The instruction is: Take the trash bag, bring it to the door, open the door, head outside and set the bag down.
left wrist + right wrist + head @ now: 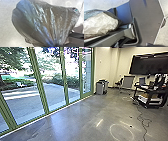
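Trash bag [41, 25] is hanging above the floor [6, 31], its pleats converging at the left end effector [56, 45], seemingly closed (the right end effector's state cannot be told). Carrying is apparently proceeding, calling for steady steering toward the green-framed glass [39, 79].

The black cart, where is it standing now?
In the head view, the black cart stands at the right, in front of the wall with the dark screen, and a cable runs along the floor near it.

Office-type room. Glass wall [51, 93], green-framed, at ten o'clock; grey bins [100, 88], twelve; large dark wall screen [148, 64], one; loaded cart [148, 100], two; smooth floor [87, 119].
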`<state>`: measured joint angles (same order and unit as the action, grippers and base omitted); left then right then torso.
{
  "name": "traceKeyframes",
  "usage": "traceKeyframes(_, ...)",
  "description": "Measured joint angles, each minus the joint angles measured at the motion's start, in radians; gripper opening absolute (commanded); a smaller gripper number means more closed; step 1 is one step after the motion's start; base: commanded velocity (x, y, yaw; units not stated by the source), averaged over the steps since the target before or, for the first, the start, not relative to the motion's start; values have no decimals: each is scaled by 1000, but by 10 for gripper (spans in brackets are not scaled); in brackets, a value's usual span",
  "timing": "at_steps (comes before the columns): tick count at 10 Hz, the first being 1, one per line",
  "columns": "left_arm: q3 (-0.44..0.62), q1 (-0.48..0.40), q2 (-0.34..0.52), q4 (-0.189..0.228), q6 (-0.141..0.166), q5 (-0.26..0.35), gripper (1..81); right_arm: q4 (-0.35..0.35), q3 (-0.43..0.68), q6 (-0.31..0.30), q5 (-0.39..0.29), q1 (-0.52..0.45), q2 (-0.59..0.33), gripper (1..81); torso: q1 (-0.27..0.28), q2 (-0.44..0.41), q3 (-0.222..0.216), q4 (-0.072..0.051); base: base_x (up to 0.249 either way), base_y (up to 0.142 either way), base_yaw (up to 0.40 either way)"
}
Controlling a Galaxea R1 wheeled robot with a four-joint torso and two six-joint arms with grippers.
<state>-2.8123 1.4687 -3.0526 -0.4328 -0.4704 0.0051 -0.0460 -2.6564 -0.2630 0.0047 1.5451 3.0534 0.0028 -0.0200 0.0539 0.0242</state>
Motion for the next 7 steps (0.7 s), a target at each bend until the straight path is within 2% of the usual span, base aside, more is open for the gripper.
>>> traceKeyframes(7, 0, 0, 2, 0, 0, 1, 10, -1, 0, 0, 0, 0, 2, 811, 0, 0, 0, 0, 0, 0, 0)
